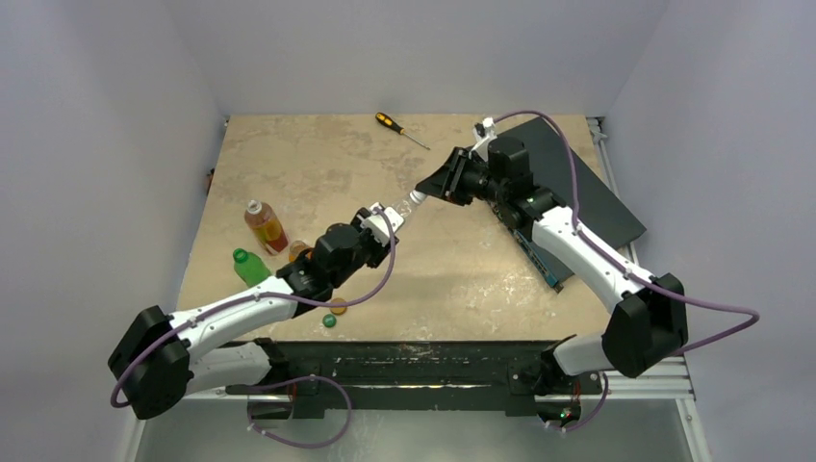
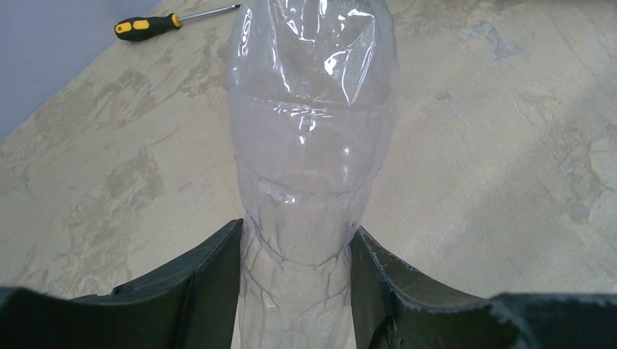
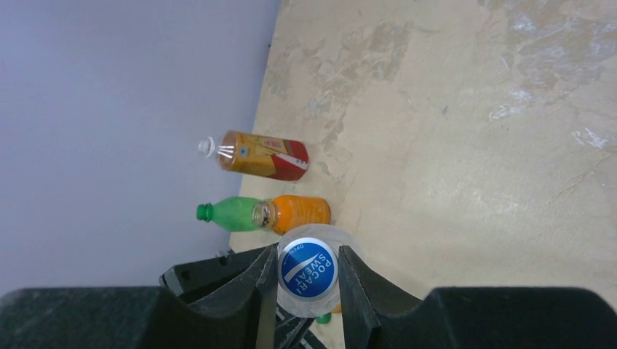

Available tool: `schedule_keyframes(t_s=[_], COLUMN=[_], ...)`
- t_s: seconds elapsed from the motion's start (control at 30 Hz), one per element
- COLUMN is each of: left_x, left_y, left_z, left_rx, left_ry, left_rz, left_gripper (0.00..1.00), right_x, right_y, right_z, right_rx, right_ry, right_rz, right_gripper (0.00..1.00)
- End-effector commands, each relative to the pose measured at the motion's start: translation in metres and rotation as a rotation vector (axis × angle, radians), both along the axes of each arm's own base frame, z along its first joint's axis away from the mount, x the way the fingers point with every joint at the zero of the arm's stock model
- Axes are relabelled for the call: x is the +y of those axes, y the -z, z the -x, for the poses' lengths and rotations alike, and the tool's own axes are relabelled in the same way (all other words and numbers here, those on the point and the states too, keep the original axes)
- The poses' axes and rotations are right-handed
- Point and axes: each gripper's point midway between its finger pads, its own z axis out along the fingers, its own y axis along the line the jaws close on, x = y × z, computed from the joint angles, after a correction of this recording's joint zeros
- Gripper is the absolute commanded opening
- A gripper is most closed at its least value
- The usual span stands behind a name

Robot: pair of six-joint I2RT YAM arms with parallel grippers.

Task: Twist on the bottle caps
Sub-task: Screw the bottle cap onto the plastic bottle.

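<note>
My left gripper is shut on the lower body of a clear bottle, which it holds off the table, tilted toward the right arm. A white cap with a blue top sits at that bottle's mouth, and my right gripper is shut on it, one finger on each side. In the top view the right gripper meets the bottle's neck above the middle of the table. An orange cap and a dark green cap lie loose near the front edge, beside the left arm.
At the left of the table are an uncapped amber bottle, a capped green bottle and an uncapped orange bottle. A screwdriver lies at the back. A black mat covers the right side.
</note>
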Motion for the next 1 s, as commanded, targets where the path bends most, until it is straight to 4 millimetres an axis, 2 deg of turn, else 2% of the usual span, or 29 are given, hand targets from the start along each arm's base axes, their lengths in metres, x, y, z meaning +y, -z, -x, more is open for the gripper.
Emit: schedule_keyframes(t_s=[0.0,0.27,0.5,0.63,0.8,0.97], left_x=[-0.041,-0.048,-0.058,-0.063,-0.056,-0.058], left_y=[-0.108,-0.098,-0.077,-0.069,-0.073,-0.085], left_z=[-0.007,-0.011,-0.018,-0.020,-0.022,-0.021], left_rx=[-0.294,-0.304,-0.270,-0.246,-0.270,-0.337], left_ry=[0.039,-0.011,-0.034,-0.028,-0.070,-0.047], left_rz=[0.344,0.368,0.344,0.326,0.363,0.418], left_gripper=[0.00,0.00,0.00,0.00,0.00,0.00], right_x=[0.021,0.016,0.023,0.024,0.027,0.027], right_y=[0.024,0.018,0.012,0.011,0.019,0.023], right_z=[0.032,0.021,0.016,0.014,0.016,0.014], right_rx=[0.147,0.144,0.131,0.095,0.103,0.068], right_ry=[-0.023,0.095,0.126,0.130,0.123,0.145], right_rz=[0.005,0.024,0.059,0.169,0.191,0.315], right_gripper=[0.19,0.17,0.19,0.18,0.20,0.20])
